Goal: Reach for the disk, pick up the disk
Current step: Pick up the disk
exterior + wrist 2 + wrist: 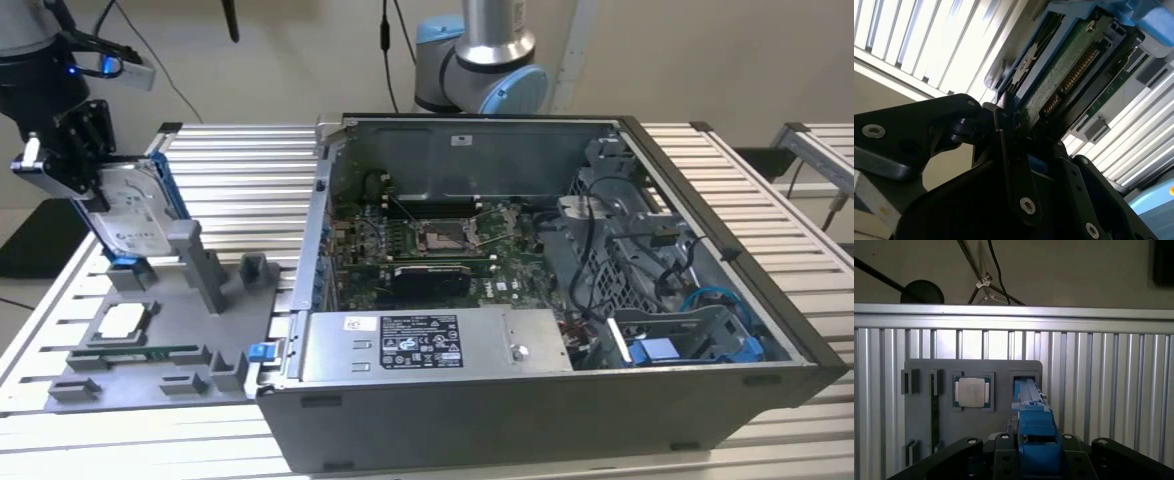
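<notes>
1. The gripper [96, 190] is clamping its black fingers [1014, 175] shut on the upper edge of the disk [136, 218].
2. The disk is standing on edge, its lower end at a slot in the grey fixture [174, 340], on the exterior view's left of the computer case [534, 390].
3. It is showing a silver-grey face with a white label and a bright blue caddy frame. In the second wrist view its green circuit-board underside is facing the camera.

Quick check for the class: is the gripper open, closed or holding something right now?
The gripper is closed, holding the disk upright by its blue caddy.
</notes>
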`<state>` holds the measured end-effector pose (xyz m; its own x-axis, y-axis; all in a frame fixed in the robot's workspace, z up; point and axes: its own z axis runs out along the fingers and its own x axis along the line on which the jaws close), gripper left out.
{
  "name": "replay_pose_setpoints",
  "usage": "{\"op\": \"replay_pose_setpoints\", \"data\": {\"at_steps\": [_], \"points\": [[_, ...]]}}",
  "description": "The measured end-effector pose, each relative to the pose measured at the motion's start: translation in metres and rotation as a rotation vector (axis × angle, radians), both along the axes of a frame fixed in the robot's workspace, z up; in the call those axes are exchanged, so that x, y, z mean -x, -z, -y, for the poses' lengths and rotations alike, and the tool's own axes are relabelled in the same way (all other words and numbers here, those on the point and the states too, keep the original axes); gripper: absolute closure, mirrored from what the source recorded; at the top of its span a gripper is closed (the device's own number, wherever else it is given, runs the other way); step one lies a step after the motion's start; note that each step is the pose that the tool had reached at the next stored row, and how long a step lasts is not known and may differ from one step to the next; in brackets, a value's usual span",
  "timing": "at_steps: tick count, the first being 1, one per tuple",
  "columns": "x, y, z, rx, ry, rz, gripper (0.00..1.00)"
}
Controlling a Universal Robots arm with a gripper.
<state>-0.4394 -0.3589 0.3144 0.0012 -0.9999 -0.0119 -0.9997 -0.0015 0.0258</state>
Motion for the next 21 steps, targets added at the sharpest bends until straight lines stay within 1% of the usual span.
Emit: {"op": "replay_pose_setpoints", "data": {"at_steps": [5,7,12,21], "points": [[0.000,-0.0002,0.0000,0.0000,0.000,0.0001,1.00],[0.000,-0.0018,0.0000,0.0001,0.000,-0.0001,1.00],[0.000,-0.0097,0.0000,0.0000,0.000,0.0000,1.00],[0.000,-0.0203,0.0000,0.0000,0.000,0.0000,1.00]]}}
